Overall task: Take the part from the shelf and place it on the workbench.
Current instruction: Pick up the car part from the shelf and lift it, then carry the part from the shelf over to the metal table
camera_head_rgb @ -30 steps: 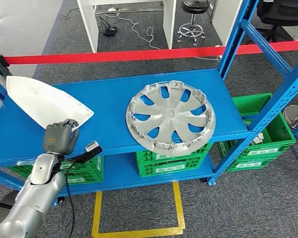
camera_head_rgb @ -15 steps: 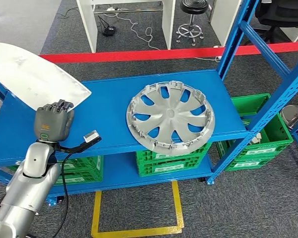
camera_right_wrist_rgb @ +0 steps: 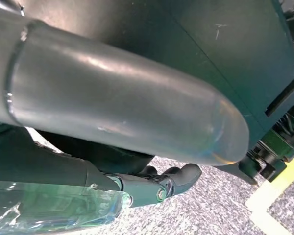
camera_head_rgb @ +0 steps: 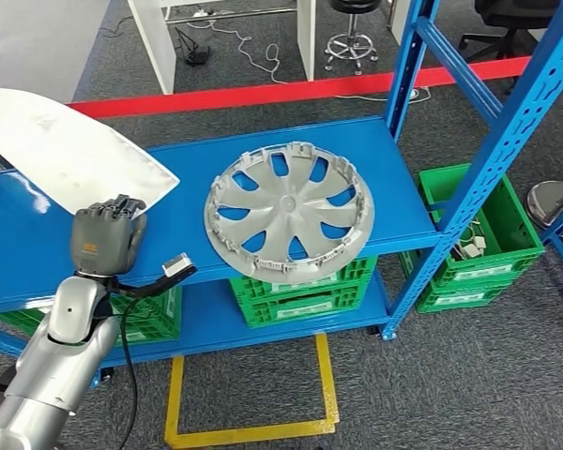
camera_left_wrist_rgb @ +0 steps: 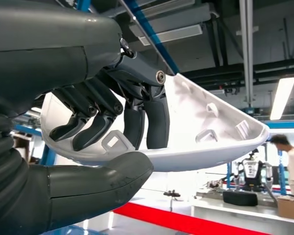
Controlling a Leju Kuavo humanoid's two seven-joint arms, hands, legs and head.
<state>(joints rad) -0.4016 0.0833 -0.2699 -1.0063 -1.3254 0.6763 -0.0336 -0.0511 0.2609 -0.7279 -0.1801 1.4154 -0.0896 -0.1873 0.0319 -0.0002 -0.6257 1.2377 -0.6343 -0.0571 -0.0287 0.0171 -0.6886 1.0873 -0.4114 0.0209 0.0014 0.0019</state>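
The part, a white curved plastic cover (camera_head_rgb: 59, 155), is held in my left hand (camera_head_rgb: 105, 239) above the left end of the blue shelf (camera_head_rgb: 187, 197). Its near edge is gripped and the rest sticks out up and to the left, clear of the shelf board. In the left wrist view my dark fingers (camera_left_wrist_rgb: 101, 122) lie inside the hollow of the white cover (camera_left_wrist_rgb: 212, 127) and the thumb presses from outside. A silver hubcap (camera_head_rgb: 289, 211) lies flat on the shelf to the right. My right hand (camera_right_wrist_rgb: 167, 183) hangs low over grey carpet and holds nothing.
Green crates (camera_head_rgb: 300, 295) sit on the lower shelf and another green crate (camera_head_rgb: 477, 248) stands to the right. Blue uprights (camera_head_rgb: 477, 150) frame the right end of the shelf. A red barrier tape (camera_head_rgb: 265, 92) runs behind it. Yellow floor marking (camera_head_rgb: 251, 431) lies in front.
My left hand has lifted the white cover off the shelf board and up to the left. The whole picture has since shifted left, so the camera moved.
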